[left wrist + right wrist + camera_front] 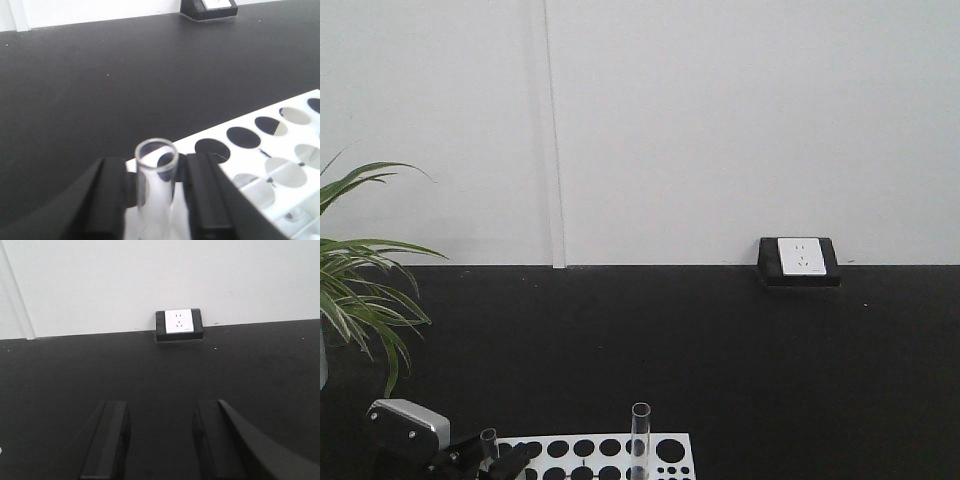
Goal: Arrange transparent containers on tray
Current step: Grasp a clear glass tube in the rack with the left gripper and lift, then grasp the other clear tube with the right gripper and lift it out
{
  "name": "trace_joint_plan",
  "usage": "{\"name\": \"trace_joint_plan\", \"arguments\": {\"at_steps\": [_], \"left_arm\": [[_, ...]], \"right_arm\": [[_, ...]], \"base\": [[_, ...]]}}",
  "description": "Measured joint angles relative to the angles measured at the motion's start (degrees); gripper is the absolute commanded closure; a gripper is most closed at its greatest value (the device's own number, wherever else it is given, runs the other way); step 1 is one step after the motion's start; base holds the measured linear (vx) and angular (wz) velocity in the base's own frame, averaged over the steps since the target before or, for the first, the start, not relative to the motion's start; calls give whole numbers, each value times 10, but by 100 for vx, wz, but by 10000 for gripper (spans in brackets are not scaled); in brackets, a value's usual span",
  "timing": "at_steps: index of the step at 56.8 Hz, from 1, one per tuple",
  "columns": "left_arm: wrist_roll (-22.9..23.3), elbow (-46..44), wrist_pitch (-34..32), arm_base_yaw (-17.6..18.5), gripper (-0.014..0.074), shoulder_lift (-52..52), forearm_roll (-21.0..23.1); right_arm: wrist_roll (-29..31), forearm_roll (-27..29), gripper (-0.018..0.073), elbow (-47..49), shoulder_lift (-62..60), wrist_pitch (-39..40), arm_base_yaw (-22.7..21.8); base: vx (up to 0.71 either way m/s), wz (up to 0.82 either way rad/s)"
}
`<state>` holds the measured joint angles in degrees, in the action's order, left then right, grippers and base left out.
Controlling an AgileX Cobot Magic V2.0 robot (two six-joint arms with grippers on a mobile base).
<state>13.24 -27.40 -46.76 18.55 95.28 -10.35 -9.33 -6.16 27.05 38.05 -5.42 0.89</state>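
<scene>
Left gripper (156, 164): fingers closed against a test tube (156, 200) — above the white rack (260, 165).
Right gripper (160, 407): fingers parted — holding nothing.

upright tube (640, 435) in rack (597, 440) | second tube (488, 437) at rack's left end | socket (799, 260) behind rack | plant (360, 245) left of rack

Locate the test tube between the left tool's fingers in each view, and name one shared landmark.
Exterior front-facing: bottom left, the test tube at the left end of the white rack.
Left wrist: bottom centre, the test tube between the fingers of the left tool.
Right wrist: not in it.
Shared landmark: the wall socket, seen in all three views.
</scene>
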Motion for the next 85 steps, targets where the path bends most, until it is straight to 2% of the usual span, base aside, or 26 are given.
{"name": "trace_joint_plan", "arguments": {"at_steps": [14,34,49,59,67,70,75,85], "left_arm": [[0,0,-2,0,456,0,0],[0,0,6,0,472,-80,-1],[0,0,84,0,472,-200,-2],[0,0,120,0,472,-285,-2],[-1,2,202,0,472,-367,-2],[-5,2,241,0,472,-393,-2],[-11,2,313,0,472,-430,-2],[-12,2,386,0,472,-474,-2]], "right_arm": [[0,0,174,0,3,0,0],[0,0,174,0,3,7,0],[0,-1,174,0,3,15,0],[0,-25,173,0,3,29,0],[0,-42,164,0,3,31,5],[0,-46,157,0,5,32,22],[0,-62,150,0,24,49,77],[1,-97,148,0,124,109,225]], "base": [[0,0],[0,0],[0,0],[0,0],[0,0],[0,0],[0,0],[0,0]]}}
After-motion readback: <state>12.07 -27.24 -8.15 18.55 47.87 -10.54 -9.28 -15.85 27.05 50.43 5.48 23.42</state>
